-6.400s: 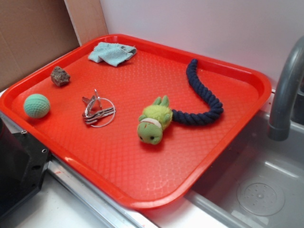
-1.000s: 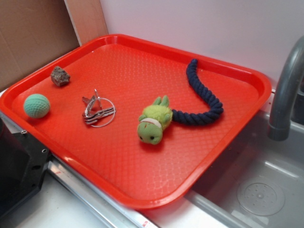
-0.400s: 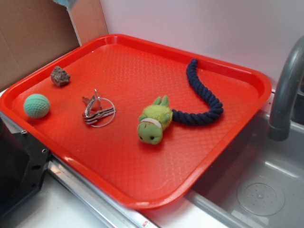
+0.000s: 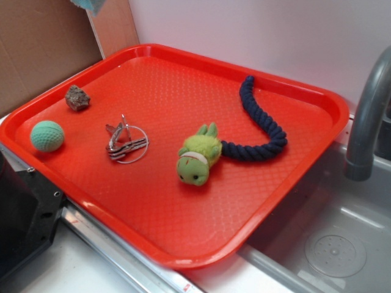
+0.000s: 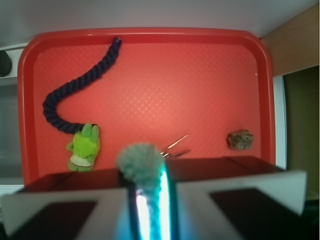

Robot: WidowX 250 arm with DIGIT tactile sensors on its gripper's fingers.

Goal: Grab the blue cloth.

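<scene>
The blue cloth [image 5: 141,161] is a pale aqua terry wad pinched between my gripper's [image 5: 146,175] two jaws, held high above the red tray [image 5: 150,36]. In the exterior view only a small corner of the blue cloth [image 4: 89,5] hangs in at the top left edge, above the tray's [image 4: 305,97] back left corner. The gripper itself is out of that view.
On the tray lie a green plush toy [image 4: 197,155], a dark navy rope [image 4: 259,122], a key ring [image 4: 125,143], a mint-green ball [image 4: 47,135] and a brown rock [image 4: 77,97]. A grey faucet [image 4: 366,116] and sink [image 4: 330,244] are at the right.
The cloth lay at the tray's back edge 6.4 s ago and is now off the tray, lifted. Its corner came into the top left of the exterior view within the last second.
</scene>
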